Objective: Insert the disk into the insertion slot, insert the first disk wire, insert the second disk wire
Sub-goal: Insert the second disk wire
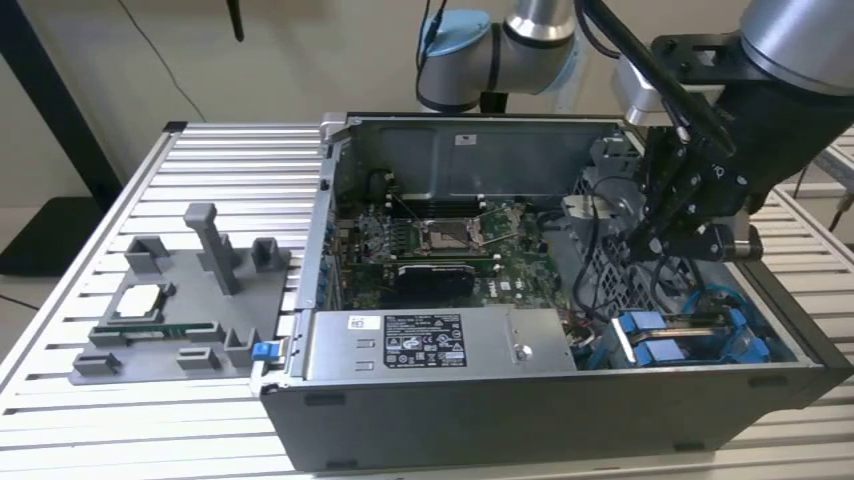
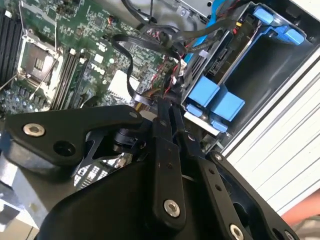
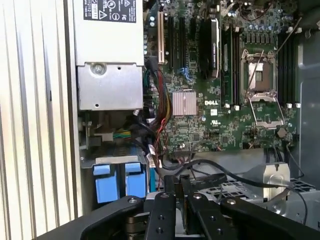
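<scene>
The disk [image 1: 694,335], in its bright blue carrier, already sits in the insertion slot [image 1: 747,345] of the drive cage at the corner of the open computer case [image 1: 534,400] toward the exterior view's right; its two blue carrier tabs [image 3: 119,181] show in both wrist views. The gripper [image 1: 667,240] hangs inside the case just above the cage, among the black cables [image 2: 125,55]. In the second wrist view its fingers [image 2: 167,107] lie close together, nearly shut, with the tips at a black cable and thin red wires beside the drive's end; whether they pinch a wire I cannot tell. I judge the disk itself stiff, fairly heavy for its size and sensitive to knocks, best handled by the blue frame and never the labelled face. The wires are another matter: light, floppy along their length, rigid only at the plastic plug. The plug body is the sound place to hold, since gripping the cord lets the plug swing and miss its socket. The motherboard [image 3: 225,100] lies close by.
</scene>
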Action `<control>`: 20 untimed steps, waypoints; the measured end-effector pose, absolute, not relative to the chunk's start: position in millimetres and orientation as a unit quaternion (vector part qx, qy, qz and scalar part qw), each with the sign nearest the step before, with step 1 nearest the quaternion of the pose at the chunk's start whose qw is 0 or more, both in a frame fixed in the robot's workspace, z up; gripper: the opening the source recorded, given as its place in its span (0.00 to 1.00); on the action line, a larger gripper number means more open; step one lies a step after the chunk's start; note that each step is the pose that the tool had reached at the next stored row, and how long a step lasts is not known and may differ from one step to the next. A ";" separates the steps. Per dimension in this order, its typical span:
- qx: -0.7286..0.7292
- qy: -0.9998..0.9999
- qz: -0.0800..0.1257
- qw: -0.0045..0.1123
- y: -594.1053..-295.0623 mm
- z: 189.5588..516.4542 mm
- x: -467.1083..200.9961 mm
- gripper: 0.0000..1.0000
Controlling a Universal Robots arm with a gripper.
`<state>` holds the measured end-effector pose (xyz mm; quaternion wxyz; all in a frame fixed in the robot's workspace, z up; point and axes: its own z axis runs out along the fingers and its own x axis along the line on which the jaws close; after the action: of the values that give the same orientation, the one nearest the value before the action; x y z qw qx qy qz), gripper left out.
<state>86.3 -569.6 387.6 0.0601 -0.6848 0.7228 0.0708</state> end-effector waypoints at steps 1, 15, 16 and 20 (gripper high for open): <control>-0.685 0.723 0.069 0.059 -569.6 387.1 86.3 0.00; -0.688 0.721 0.059 0.051 -575.7 376.2 102.1 0.00; -0.688 0.721 0.058 0.050 -575.9 375.1 102.6 0.00; -0.689 0.721 0.055 0.047 -577.0 371.4 104.7 0.00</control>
<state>104.7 -577.0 371.4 0.0469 -0.6891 0.7211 0.0545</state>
